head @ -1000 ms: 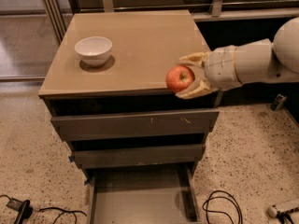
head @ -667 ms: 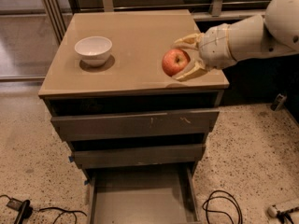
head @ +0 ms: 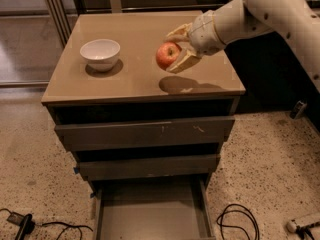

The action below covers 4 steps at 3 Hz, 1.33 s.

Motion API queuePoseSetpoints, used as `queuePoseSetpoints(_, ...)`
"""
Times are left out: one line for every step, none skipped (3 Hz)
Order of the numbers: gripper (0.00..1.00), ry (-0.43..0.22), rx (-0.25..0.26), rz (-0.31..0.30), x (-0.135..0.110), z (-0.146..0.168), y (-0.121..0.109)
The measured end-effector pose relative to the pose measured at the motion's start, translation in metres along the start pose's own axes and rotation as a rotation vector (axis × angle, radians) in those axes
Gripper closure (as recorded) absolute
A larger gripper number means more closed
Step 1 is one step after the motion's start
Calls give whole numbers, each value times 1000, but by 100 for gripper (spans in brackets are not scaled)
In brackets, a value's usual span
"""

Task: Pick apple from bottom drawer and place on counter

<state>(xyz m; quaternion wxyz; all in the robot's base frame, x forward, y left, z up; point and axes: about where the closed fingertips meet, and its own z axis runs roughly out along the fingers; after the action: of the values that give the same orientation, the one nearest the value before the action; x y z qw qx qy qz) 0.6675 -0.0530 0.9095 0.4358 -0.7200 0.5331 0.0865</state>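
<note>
My gripper is shut on the red-orange apple and holds it in the air above the right middle of the tan counter. Its shadow falls on the counter just below. The white arm reaches in from the upper right. The bottom drawer is pulled open at the bottom of the cabinet, and its flat grey floor is bare.
A white bowl stands on the counter's left side. The two upper drawers are closed. Cables lie on the speckled floor at the lower left and lower right.
My gripper has carried the apple left and farther in over the counter, away from its right front edge. The bowl and drawers have not moved.
</note>
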Motion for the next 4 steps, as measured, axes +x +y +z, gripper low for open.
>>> queuePoseSetpoints(100,22,-44,12,9,27,-17)
queuePoseSetpoints(100,57,-75,24,20,43,-21)
queuePoseSetpoints(100,149,-145,46,45,64,-7)
queuePoseSetpoints(100,149,-145,46,45,64,-8)
